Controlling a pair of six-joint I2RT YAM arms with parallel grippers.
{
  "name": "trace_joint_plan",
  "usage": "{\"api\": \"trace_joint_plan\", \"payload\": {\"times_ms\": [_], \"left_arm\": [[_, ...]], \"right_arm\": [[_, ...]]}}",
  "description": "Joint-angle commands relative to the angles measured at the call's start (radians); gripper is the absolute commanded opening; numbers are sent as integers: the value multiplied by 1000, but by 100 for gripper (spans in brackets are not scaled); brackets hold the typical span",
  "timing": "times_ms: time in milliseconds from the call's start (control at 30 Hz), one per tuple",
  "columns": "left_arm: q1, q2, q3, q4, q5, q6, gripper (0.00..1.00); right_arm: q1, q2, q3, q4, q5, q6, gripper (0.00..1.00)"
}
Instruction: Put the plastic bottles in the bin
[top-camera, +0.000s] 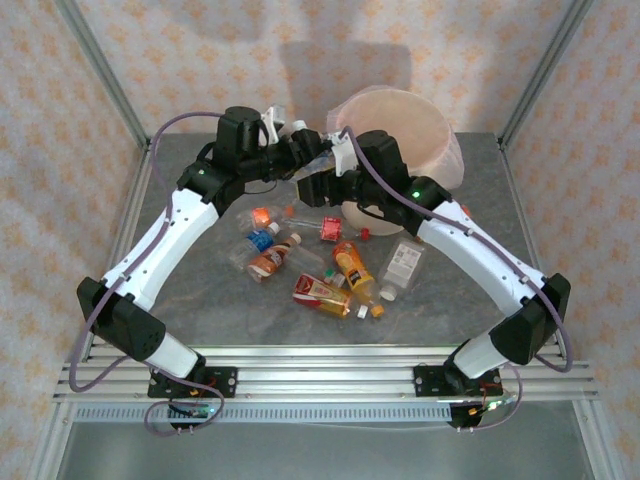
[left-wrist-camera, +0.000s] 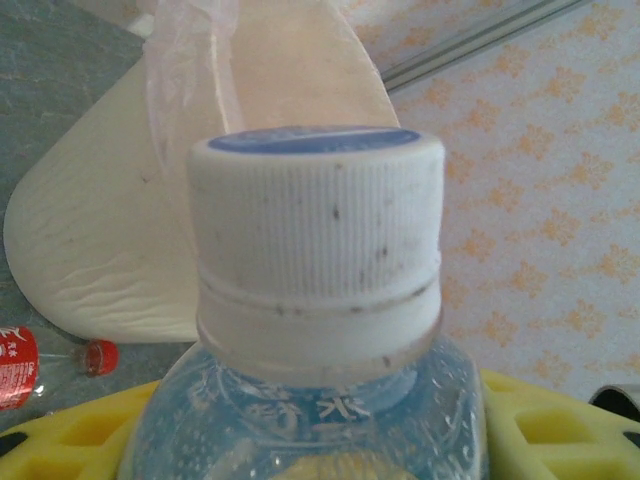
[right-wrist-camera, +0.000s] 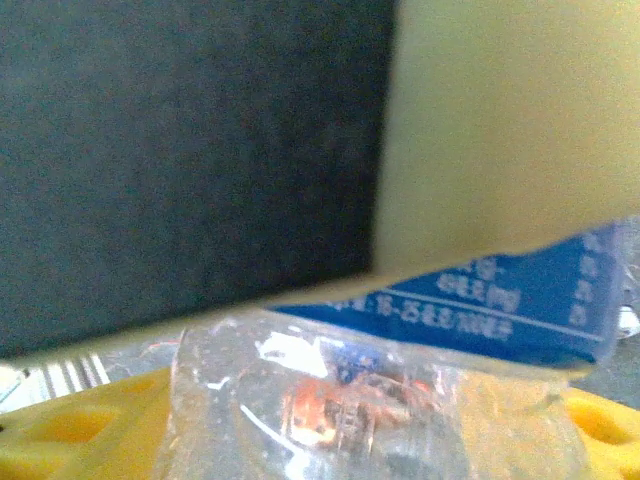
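Observation:
A clear plastic bottle (left-wrist-camera: 310, 420) with a ribbed white cap (left-wrist-camera: 315, 240) and a blue label (right-wrist-camera: 480, 300) hangs above the table's back middle, just left of the bin. My left gripper (top-camera: 303, 150) is shut on it below the cap, yellow fingers (left-wrist-camera: 560, 420) at either side. My right gripper (top-camera: 326, 182) meets it from the other side, and the bottle's clear end (right-wrist-camera: 360, 400) fills the gap between its yellow fingers (right-wrist-camera: 70, 430). The beige bin (top-camera: 400, 120), lined with a pinkish bag, stands behind the grippers. Several more bottles (top-camera: 352, 265) lie on the table in front.
The loose bottles lie spread across the grey table's middle, among them a red-labelled one (top-camera: 320, 293), a clear flat one (top-camera: 403, 262) and a blue-labelled one (top-camera: 258, 240). Metal frame posts (top-camera: 105, 75) and patterned walls close in the table's sides and back.

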Motion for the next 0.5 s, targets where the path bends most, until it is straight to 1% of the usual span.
{"api": "trace_joint_plan", "payload": {"times_ms": [0,67,133,200,233,367,467], "left_arm": [[-9,-1,35,5,28,6,57],[-9,-1,42,2,17,9,67],[-5,-2,52,-4,4,12,80],[1,-7,68,-14,-11,18,98],[7,-10,73,-15,-14,21,100],[48,-49,93,-9,-15,37,100],[84,-100,100,-36,-60,70,100]], "right_arm": [[5,-2,20,23,27,-23,55],[5,-10,12,23,34,-21,49],[5,-20,5,24,45,-19,47],[5,-33,-3,22,72,-18,44],[5,-39,-5,23,87,-16,44],[2,-54,3,-7,172,-14,42],[-11,-47,35,-52,224,-10,41]]}}
